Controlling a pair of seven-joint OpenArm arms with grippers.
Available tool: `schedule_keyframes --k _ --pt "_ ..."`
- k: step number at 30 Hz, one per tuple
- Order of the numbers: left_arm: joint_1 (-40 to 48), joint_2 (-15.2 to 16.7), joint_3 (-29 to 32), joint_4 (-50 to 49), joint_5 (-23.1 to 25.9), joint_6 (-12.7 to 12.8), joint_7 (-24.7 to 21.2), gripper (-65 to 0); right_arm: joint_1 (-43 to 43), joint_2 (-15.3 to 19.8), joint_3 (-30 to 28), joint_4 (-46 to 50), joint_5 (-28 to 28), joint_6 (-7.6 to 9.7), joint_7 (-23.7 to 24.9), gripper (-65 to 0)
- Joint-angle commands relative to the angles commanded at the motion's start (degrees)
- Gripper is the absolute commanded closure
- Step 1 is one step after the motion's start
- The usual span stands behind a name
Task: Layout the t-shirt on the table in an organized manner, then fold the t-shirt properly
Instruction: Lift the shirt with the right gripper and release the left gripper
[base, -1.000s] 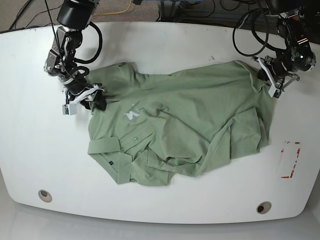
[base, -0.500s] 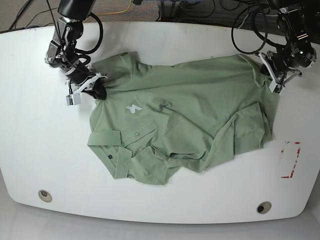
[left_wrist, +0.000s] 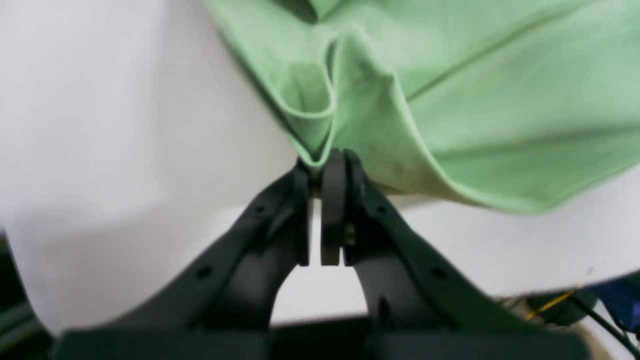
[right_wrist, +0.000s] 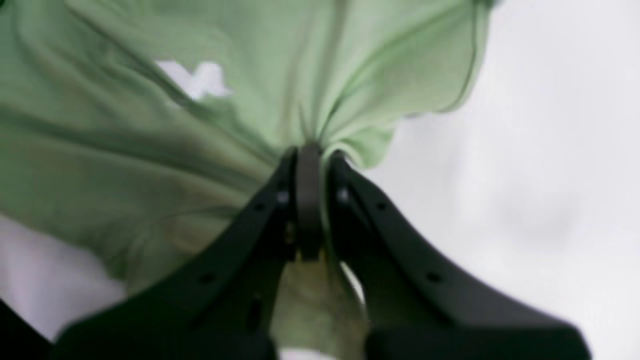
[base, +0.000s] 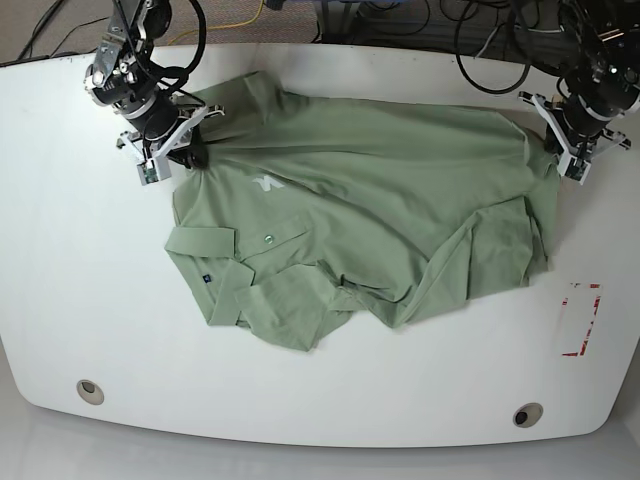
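large glossy white tabletop (base: 330, 400) with curved edges, mostly bare. pale sage-green short-sleeved polo shirt (base: 360, 220) spread across its middle, collar and placket toward the near-left, far edge drawn into a near-straight line between the two arms. compared with a second ago: both grip points further toward the far side, far edge higher and tauter, wrinkles across the chest reduced. reads as the layout step mid-stretch; near hem and one sleeve bunched, folding not yet begun.

left gripper (left_wrist: 322, 165) clenched on a folded hem edge, fabric pinched between the tips. right gripper (right_wrist: 310, 155) clamped on a gathered tuck near the white chest logo (right_wrist: 197, 80).

wrist views confirm actual pinch contact; base view only shows black fingers (base: 190, 155) overlapping cloth. base view alone shows overall lay and the red tape rectangle (base: 580, 320), clear of the shirt.
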Motion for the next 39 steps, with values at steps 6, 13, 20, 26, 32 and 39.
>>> schedule_keyframes --k 6,13,20,26,32,39 --pt "0.0 0.7 -7.0 0.3 -0.1 0.0 0.0 0.0 -3.5 -0.4 1.0 3.3 3.1 0.09 0.5 0.0" --pt "-6.9 0.5 -6.9 0.0 0.4 0.0 0.0 0.0 -0.4 2.7 2.6 3.1 8.7 -0.18 0.3 0.0" --pt "-20.0 0.9 -0.8 0.1 0.3 0.0 0.2 0.0 9.1 3.7 2.5 3.1 8.9 -0.53 -1.9 0.0" --pt "-31.2 0.9 5.5 -0.1 0.3 0.0 0.3 0.0 20.8 6.4 2.5 2.3 8.9 -0.53 -6.3 0.0" --pt "-44.3 0.6 12.7 -0.2 0.5 0.0 2.3 0.0 36.7 8.9 1.5 -0.4 6.8 -0.44 -10.5 0.0" --pt "-63.8 0.6 17.8 -1.4 0.6 0.0 8.0 0.0 54.4 14.0 -4.9 -7.1 4.0 -0.09 -10.7 0.0"
